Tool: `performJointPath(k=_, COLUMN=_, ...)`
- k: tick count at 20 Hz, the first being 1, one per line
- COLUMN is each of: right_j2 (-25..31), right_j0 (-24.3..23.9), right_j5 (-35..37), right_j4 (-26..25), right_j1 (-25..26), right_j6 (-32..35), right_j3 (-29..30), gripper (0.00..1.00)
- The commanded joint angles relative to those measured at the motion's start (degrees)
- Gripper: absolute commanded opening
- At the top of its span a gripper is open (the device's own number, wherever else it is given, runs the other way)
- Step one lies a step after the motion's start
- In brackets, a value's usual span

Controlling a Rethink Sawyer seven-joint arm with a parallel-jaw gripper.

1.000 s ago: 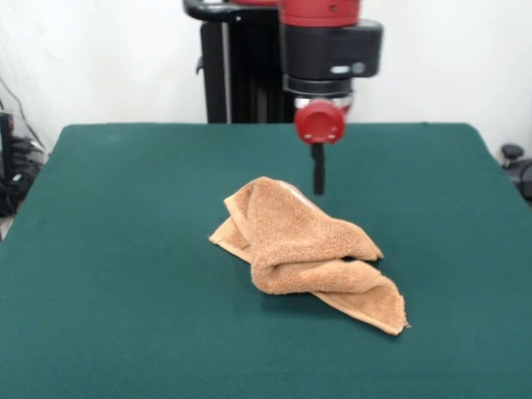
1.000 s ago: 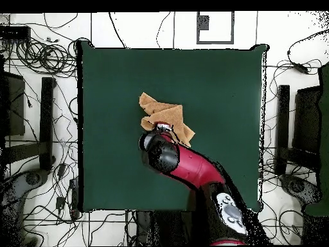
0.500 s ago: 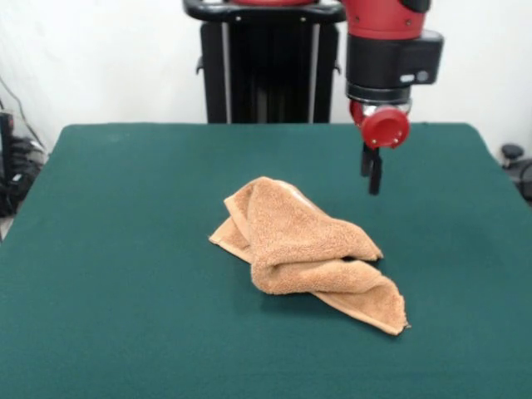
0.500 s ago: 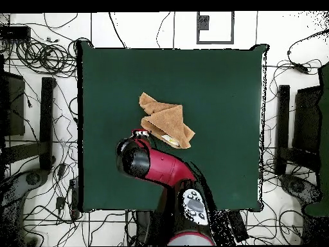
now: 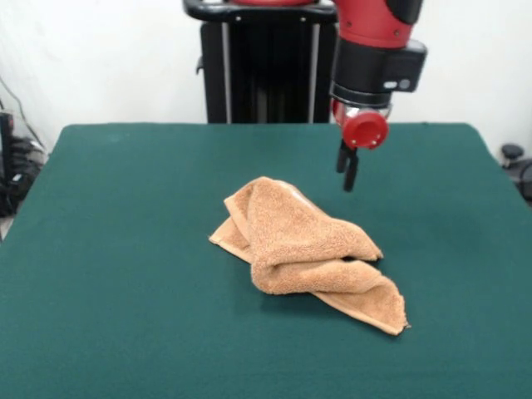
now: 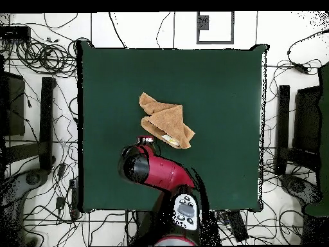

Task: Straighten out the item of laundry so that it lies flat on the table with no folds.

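Fuzzy towel on a felt-looking table

The towel (image 5: 303, 245) is nubby tan-orange terry cloth, rough and matt. The table (image 5: 125, 249) has a dark green matt cloth top, smooth-ish. The arm (image 5: 378, 41) looks like glossy red and black plastic.

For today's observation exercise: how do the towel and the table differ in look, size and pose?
The towel is tan-orange and fluffy; the table is dark green and smooth. The towel is small, covering only a patch near the middle; the table is far bigger. The towel is bunched into rolled folds with a hemmed corner sticking out; the table lies flat. Both show a cloth surface.
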Motion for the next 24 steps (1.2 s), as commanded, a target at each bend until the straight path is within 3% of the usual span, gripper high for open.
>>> performJointPath(k=1, right_j2=-6.8, right_j0=4.2, right_j5=2.6, right_j4=2.5, right_j1=2.2, right_j6=6.0, right_j3=-4.8, gripper=1.00)
performJointPath(k=7, right_j2=-8.3, right_j0=4.2, right_j5=1.9, right_j4=2.1, right_j1=2.2, right_j6=5.4, right_j3=-4.4, gripper=1.00)
performJointPath(k=14, right_j2=-15.9, right_j0=10.7, right_j5=6.7, right_j4=3.8, right_j1=3.4, right_j6=7.6, right_j3=-7.4, gripper=1.00)
performJointPath(k=24, right_j2=-12.1, right_j0=5.9, right_j5=-1.2, right_j4=1.7, right_j1=3.4, right_j6=5.1, right_j3=-4.3, gripper=1.00)
